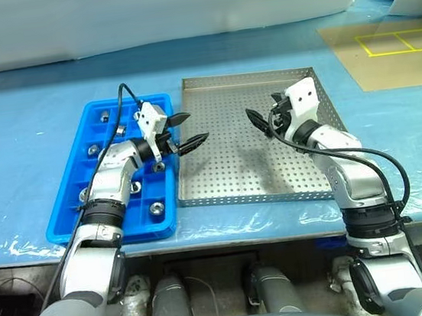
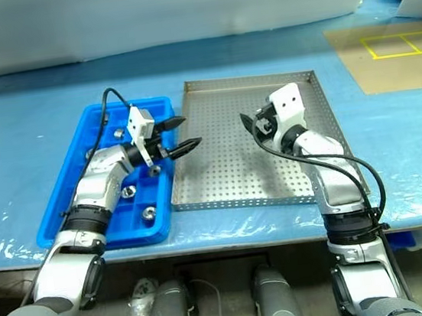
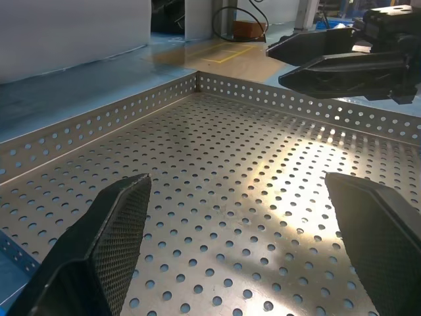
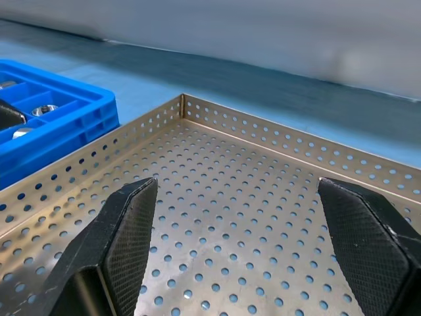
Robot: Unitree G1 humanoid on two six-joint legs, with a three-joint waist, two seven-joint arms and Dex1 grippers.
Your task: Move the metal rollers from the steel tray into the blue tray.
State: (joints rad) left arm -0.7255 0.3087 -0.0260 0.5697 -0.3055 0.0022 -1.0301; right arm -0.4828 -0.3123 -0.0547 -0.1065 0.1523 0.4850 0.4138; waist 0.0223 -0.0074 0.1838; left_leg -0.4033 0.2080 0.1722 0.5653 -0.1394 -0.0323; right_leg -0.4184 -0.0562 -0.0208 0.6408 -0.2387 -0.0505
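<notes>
Left pincer (image 1: 186, 130) open, over steel tray (image 1: 229, 179) edge, pointing right.

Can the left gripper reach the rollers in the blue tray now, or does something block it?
Probably yes. The left gripper hangs open over the steel tray's near-left edge, right beside the blue tray. The metal rollers lie uncovered in open compartments, with nothing above them except that arm itself.

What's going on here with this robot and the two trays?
A humanoid robot is sorting metal rollers from a perforated steel tray into a blue compartment tray. Several rollers already sit in the blue tray, and the steel tray's visible floor looks bare. Both hands hover over the steel tray, open and holding nothing: the left hand near its left rim, the right hand facing it.
</notes>
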